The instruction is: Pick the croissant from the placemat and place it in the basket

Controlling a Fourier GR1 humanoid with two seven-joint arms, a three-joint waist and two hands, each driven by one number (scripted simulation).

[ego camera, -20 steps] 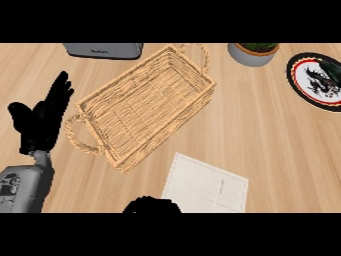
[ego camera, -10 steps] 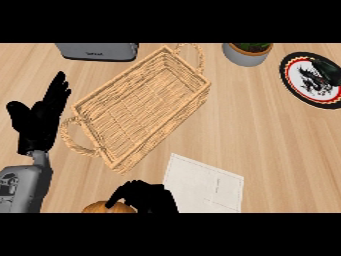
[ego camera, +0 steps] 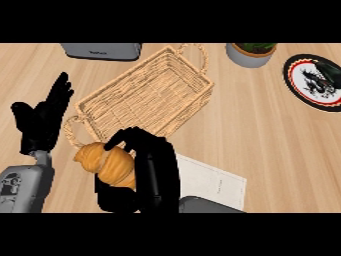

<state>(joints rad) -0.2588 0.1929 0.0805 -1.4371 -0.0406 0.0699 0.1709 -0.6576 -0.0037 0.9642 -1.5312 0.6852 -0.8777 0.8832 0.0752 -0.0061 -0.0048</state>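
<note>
Resting at the view's left, the left hand (ego camera: pixel 44 117) stands open with fingers straight, above the bench (ego camera: pixel 276 145). Beside it the right hand (ego camera: pixel 147 172) curls round the croissant (ego camera: pixel 110 162), held just below the near handle of the woven basket (ego camera: pixel 147 92) and left of the white placemat (ego camera: pixel 213 182). Farther right sit a potted plant (ego camera: pixel 250 52) and a patterned plate (ego camera: pixel 320 82).
</note>
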